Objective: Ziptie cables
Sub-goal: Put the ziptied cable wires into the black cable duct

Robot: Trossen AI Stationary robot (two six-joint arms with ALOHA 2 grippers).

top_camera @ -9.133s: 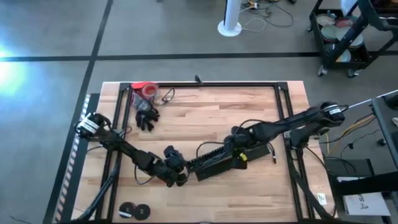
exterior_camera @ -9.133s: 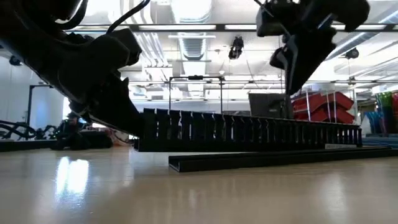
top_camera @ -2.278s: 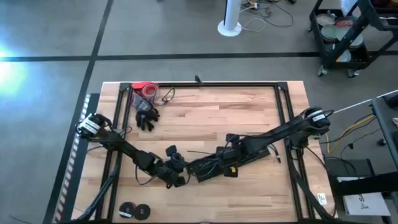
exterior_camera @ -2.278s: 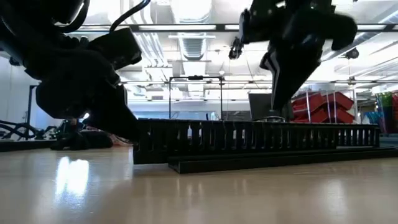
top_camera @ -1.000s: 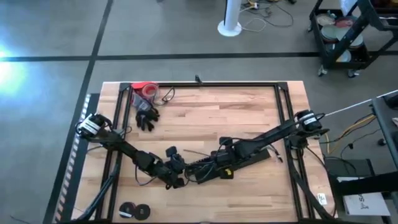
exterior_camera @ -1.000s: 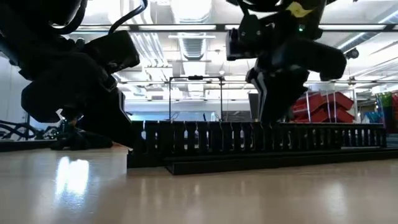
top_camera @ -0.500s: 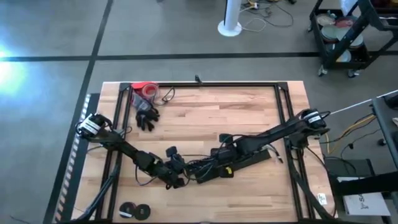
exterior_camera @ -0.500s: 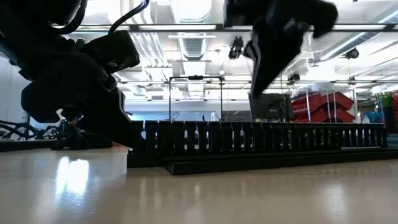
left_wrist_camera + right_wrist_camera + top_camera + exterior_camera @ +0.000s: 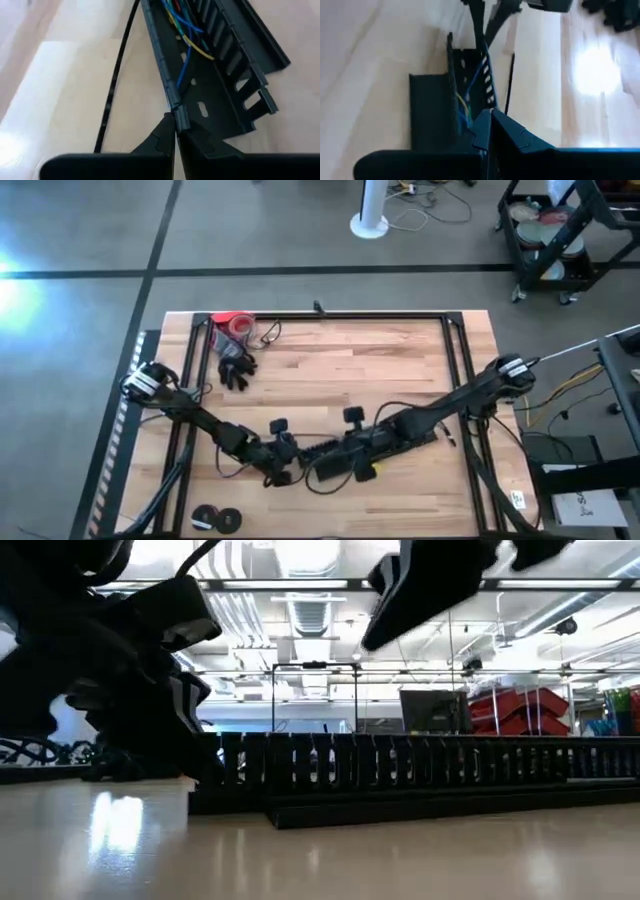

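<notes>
High view: both arms reach low across the table (image 9: 400, 350) and meet at the slotted duct (image 9: 335, 452), the left gripper (image 9: 283, 463) at its end, the right gripper (image 9: 352, 460) mid-length.

Low view: the duct (image 9: 400, 765) lies flat, with arms dark above it.

Left wrist view: the fingers are pinched shut on the duct wall (image 9: 165, 75); the cables (image 9: 187, 30) lie inside.

Right wrist view: the fingers look closed above the duct wall.

Judged step: steadying the duct and gathering wires. Next, a tie must go round them.
</notes>
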